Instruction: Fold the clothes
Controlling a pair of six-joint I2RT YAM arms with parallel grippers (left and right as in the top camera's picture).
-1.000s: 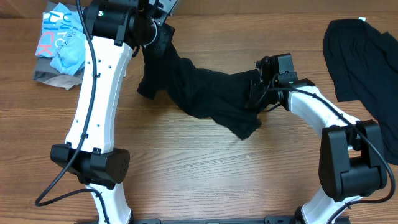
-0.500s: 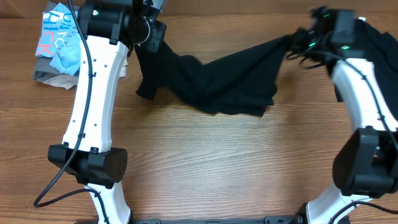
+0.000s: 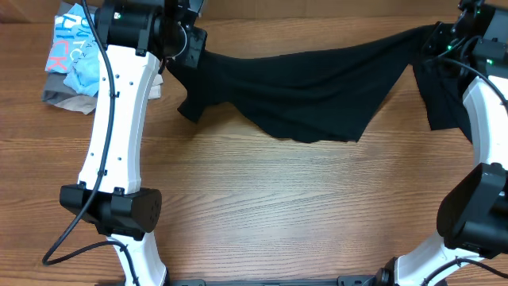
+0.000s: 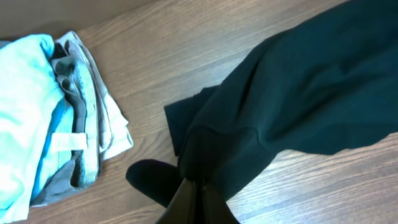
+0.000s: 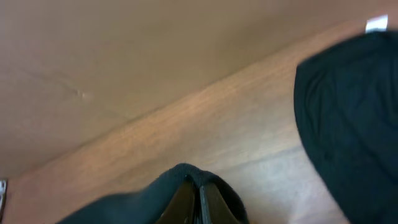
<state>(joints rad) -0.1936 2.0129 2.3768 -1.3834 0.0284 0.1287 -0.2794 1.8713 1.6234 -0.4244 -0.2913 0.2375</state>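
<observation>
Your left arm [image 3: 119, 119] reaches from its base at the near edge out to the far left of the surface [image 3: 262, 206], its long white link angled slightly inward, and the left tool [image 4: 194, 190] at its end has both fingers pressed together on a fold of the black shirt [image 3: 317, 87]. Your right arm [image 3: 484, 119] stretches up the right side to the far right corner, where the right tool [image 5: 199, 190] is likewise pinched closed on the shirt's other end. The two tools sit well apart, at much the same depth
</observation>
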